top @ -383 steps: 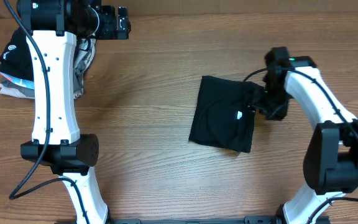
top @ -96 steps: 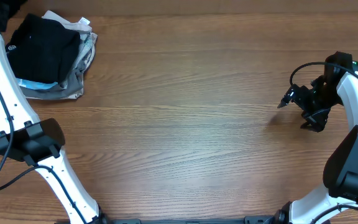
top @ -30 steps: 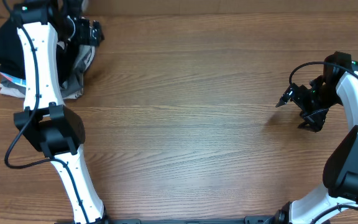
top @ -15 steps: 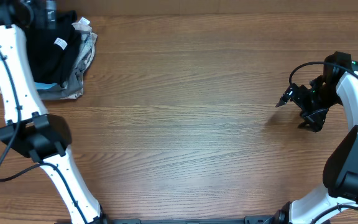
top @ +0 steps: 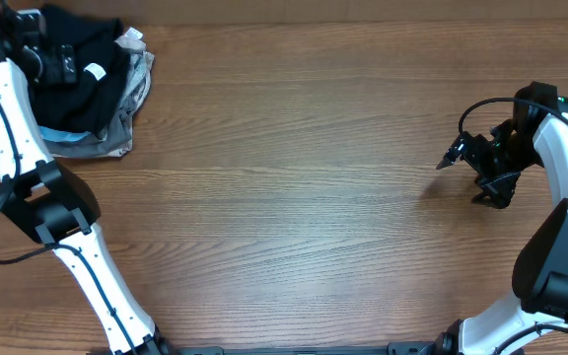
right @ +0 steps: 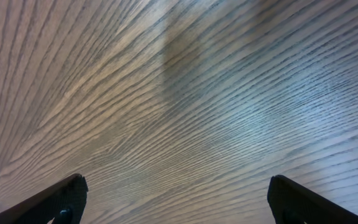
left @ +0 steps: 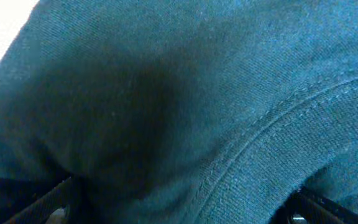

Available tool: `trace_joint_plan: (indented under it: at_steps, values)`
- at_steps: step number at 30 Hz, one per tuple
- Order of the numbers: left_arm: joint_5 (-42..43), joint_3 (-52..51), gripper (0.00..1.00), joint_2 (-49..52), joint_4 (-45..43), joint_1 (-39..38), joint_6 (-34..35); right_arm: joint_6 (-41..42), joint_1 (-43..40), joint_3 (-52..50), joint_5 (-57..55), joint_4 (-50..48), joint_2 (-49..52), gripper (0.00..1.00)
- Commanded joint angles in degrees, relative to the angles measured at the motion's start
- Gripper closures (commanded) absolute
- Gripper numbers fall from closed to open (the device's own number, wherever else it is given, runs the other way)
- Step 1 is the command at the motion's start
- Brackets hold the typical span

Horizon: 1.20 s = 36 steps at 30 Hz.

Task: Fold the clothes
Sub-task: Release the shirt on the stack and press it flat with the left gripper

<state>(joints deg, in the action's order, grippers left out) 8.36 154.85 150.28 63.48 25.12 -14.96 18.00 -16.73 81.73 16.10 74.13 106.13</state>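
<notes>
This looks like a robotics lab bench. A wood-grain table (top: 294, 197) fills the overhead view. Two white-and-black robot arms rise from its near edge, the left arm (top: 13, 108) and the right arm (top: 560, 148), with a loose black cable (top: 483, 104) looping beside the right one. A stack of folded garments (top: 126, 123) sits at the far left corner as practice material.
</notes>
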Motion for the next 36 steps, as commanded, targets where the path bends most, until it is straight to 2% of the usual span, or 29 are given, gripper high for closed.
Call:
trace_joint_plan:
  at_steps: [1,5,9,22,27,31,36]
  values:
    - [1.8,-0.3,0.0,7.5,1.9,-1.5,0.3,0.2,0.3,-0.2,0.6,-0.1,-1.4,0.03]
    - [1.7,-0.3,0.0,10.6,2.3,-1.8,0.9,0.2,0.3,-0.2,0.6,-0.1,-1.4,0.03]
    - [1.7,0.0,0.0,9.5,2.4,-2.0,0.9,0.2,0.3,-0.2,0.6,-0.1,-1.4,0.03]
    - [2.1,0.9,0.0,-11.6,9.2,-2.0,1.2,-0.4,0.3,0.1,-2.8,-2.6,-1.4,0.0]
    - [2.2,0.9,0.0,-19.8,13.0,-2.0,5.2,-0.4,0.3,4.0,-8.5,-2.0,-1.8,0.0]
    - [2.2,0.9,0.0,-24.5,16.0,-2.0,10.7,-2.2,0.3,10.3,-8.5,-0.4,-3.8,0.0]
    - [2.2,0.9,0.0,-26.6,21.4,-2.0,17.7,-9.0,2.1,20.1,-5.1,2.7,-8.8,0.0]
